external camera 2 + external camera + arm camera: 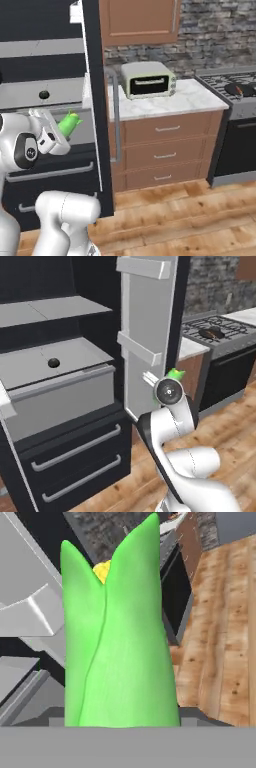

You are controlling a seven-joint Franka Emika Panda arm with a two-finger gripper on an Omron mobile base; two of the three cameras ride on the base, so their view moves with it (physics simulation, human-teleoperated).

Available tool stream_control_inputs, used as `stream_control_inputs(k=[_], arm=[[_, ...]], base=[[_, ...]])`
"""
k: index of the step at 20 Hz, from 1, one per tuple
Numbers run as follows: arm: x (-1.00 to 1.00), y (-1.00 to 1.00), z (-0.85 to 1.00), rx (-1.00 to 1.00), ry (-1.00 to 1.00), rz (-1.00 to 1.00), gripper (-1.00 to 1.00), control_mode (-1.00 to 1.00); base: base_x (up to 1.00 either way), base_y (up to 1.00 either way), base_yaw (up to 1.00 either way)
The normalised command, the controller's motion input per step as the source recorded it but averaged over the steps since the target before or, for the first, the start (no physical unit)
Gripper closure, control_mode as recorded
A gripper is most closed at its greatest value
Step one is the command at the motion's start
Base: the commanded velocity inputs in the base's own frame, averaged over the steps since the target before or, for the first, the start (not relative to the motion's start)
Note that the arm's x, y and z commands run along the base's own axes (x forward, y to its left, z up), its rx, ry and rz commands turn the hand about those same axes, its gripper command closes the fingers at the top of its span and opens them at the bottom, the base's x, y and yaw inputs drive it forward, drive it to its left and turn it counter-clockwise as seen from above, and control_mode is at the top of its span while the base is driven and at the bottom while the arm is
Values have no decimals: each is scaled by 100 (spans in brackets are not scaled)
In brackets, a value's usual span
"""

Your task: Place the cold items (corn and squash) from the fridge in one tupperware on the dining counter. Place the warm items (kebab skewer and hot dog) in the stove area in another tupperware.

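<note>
The end effector [64, 131] grips the corn [120, 642] around its lower husk. It looks light, stiff and waxy, so a mid-body hold suits it. The hand view reveals yellow kernels at the tip. Beyond it stands the open fridge [60, 396]; the right base view shows the stove [235, 90] farther off.

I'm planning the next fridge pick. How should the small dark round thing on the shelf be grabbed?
Grip the dark thing across its round middle, coming in level from the fridge's open front: it sits mid-shelf with another shelf close overhead, so a drop from above looks cramped. The pincer is shut on the corn, so that must go first.
</note>
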Motion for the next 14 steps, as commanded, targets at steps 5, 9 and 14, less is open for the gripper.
stream_control_inputs(k=[5,9,14], arm=[[0,0,0,0,0,0,100,100],[0,0,0,0,0,0,100,100],[0,0,0,0,0,0,100,100]], base=[[-59,0,-54],[-58,0,-57],[-52,0,-55]])
